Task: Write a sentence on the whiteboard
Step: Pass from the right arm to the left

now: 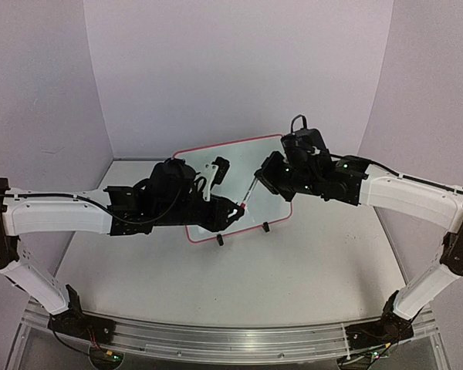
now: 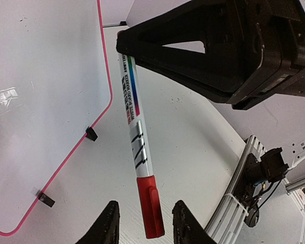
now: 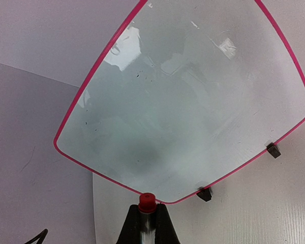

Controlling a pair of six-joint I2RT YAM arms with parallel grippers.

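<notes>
red-pink rim noted around the whiteboard (image 1: 243,158), which stands on two black feet (image 3: 204,194) near the middle of the table (image 1: 293,285), between the two arms. its glossy white face (image 3: 183,101) carries faint smears and a few dark specks; no legible writing can be made out on it in any view.

right gripper (image 1: 266,176): clenched on the marker (image 2: 134,132), gripping the upper end of the barrel. the marker hangs slanted down towards the left gripper. in the right wrist view a red end of the marker (image 3: 146,202) shows between the fingers, just in front of the board's lower rim.

left gripper (image 2: 145,218): fingers spread to either side of the marker's red cap (image 2: 151,208). a gap shows on both sides, so nothing is grasped. the cap sits between the fingertips, in front of the board's middle and above the table.
</notes>
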